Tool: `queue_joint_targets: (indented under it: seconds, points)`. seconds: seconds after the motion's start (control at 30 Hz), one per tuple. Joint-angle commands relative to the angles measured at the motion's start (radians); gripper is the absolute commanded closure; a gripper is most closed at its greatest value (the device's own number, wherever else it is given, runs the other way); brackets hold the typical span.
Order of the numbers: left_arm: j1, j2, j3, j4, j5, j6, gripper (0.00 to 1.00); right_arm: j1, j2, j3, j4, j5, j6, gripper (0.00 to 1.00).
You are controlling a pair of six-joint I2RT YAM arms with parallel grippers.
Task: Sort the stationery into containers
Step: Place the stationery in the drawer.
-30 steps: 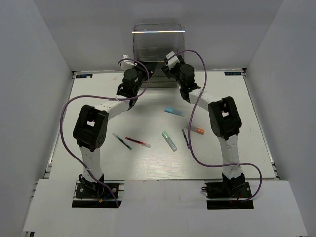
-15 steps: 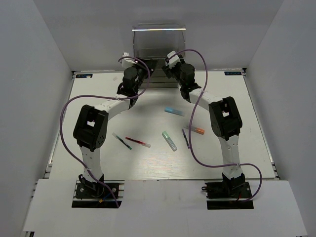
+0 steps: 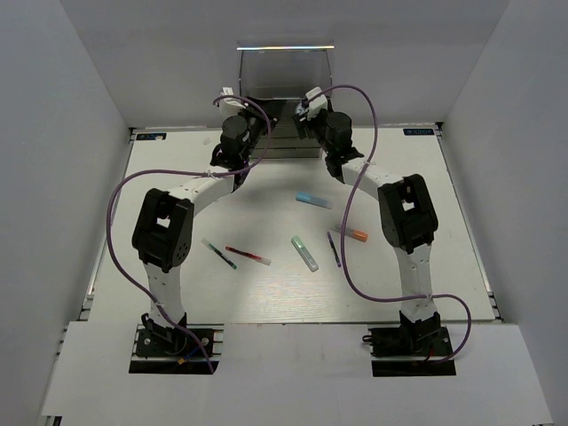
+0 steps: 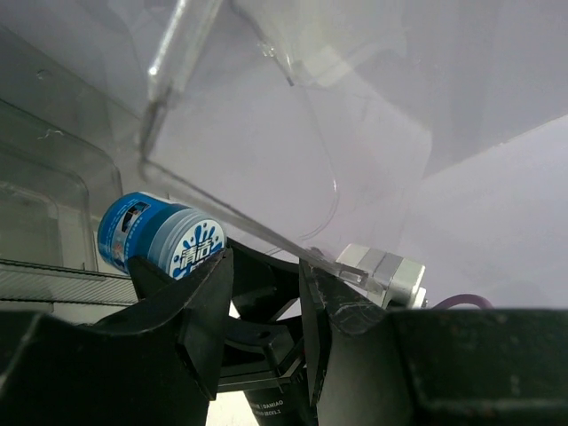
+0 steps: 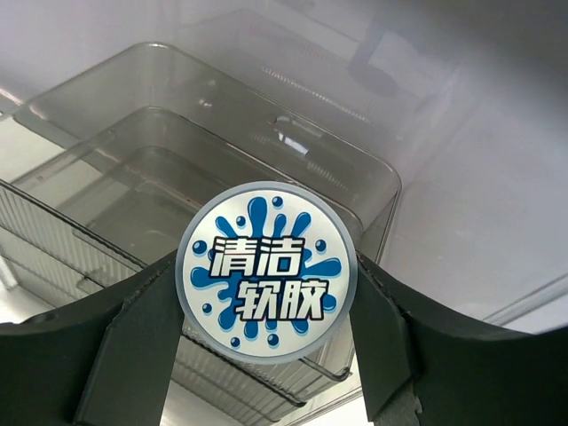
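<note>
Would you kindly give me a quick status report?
Left gripper holds the lid up. Right gripper shut on the roll, over the open container. Nothing blocking.

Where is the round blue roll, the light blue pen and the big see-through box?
round blue-white roll [image 5: 266, 271], right wrist view, on the middle of its printed face.
light blue pen [image 3: 312, 201], top external view, on the middle of its barrel.
clear box [image 3: 286, 78], top external view, on its clear front.
</note>
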Motion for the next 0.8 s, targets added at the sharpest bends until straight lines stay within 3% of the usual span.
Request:
queue_joint_targets:
  seconds: [0.0,0.5,0.53,0.57,0.67,0.7,0.77]
  points:
    - [0.002,-0.063,0.071,0.083,0.004,0.006,0.53,-0.005,-0.033,-0.025,-0.086,-0.008,0.107,1.0]
    - [0.002,-0.072,0.071,0.074,0.004,-0.003,0.53,-0.002,0.033,0.039,-0.138,0.066,0.088,1.0]
    - [0.002,-0.072,0.071,0.074,0.004,-0.003,0.53,-0.002,0.033,0.035,-0.138,0.06,0.082,0.94]
    - [0.002,-0.072,0.071,0.074,0.004,-0.003,0.53,-0.005,0.033,0.021,-0.138,0.057,0.075,0.79]
    - [0.002,-0.072,0.071,0.074,0.004,-0.003,0.53,-0.006,0.026,0.004,-0.141,0.046,0.062,0.59]
    - [0.002,-0.072,0.071,0.074,0.004,-0.003,0.53,-0.009,0.024,-0.004,-0.139,0.043,0.059,0.48]
    - [0.002,-0.072,0.071,0.074,0.004,-0.003,0.53,-0.006,0.013,-0.018,-0.135,0.032,0.056,0.38]
